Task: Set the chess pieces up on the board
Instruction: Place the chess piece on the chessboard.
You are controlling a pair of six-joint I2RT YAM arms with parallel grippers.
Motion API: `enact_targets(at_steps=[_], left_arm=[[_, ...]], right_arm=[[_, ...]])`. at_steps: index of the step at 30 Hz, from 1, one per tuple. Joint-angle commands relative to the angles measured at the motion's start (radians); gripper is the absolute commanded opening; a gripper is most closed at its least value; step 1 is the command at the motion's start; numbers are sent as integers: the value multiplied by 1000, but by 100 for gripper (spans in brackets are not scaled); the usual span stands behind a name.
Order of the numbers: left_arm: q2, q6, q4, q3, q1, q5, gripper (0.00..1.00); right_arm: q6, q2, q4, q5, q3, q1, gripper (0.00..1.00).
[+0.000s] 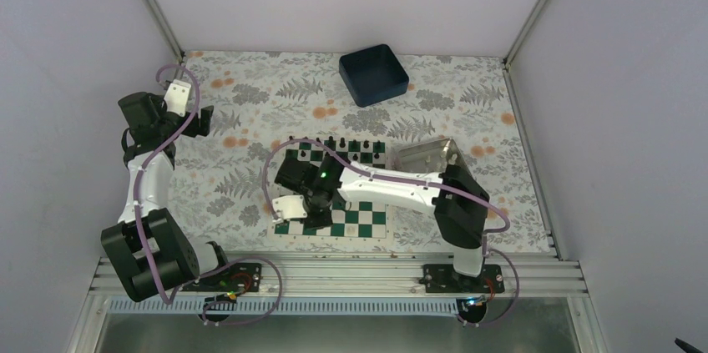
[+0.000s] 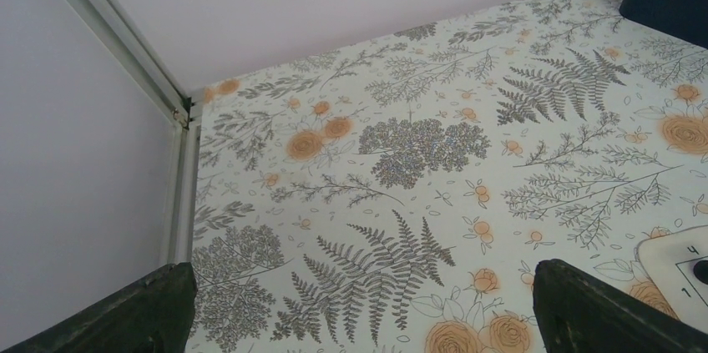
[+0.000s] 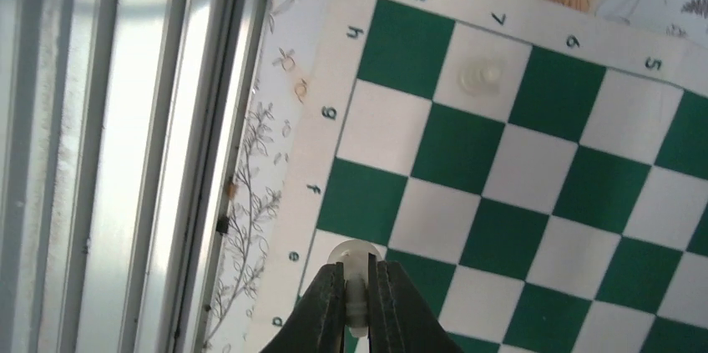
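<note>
At the lettered edge of the board [image 3: 457, 149], close to the "e" printed on its cream border, the right end effector [image 3: 356, 279] is clenched on a small white pawn [image 3: 355, 254]. Its dark fingers [image 3: 321, 307] pinch the stem just above the round, slightly translucent base. Whether the pawn's base touches the board cannot be told. A second white piece [image 3: 480, 76] stands alone on the white square beside the printed 7, well apart from the held one. The board is flat, with dark green and white squares. Seen from above, it lies on the floral tabletop [image 1: 242, 178], with black pieces [image 1: 334, 145] lined along its far edge and a silver tray [image 1: 422, 155] just beside its right side. The left end effector [image 2: 359, 320] hangs released over bare tabletop on the left, its two prongs wide apart.
</note>
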Motion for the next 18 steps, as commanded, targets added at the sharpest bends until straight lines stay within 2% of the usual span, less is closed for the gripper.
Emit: enact_targets(at_steps=[1, 18], left_arm=[[-15, -8, 17, 2, 0, 9, 100], [-47, -3, 22, -23, 1, -3, 100]], right_arm=[[21, 16, 88, -52, -16, 25, 7], [-39, 165, 154, -85, 55, 47, 7]])
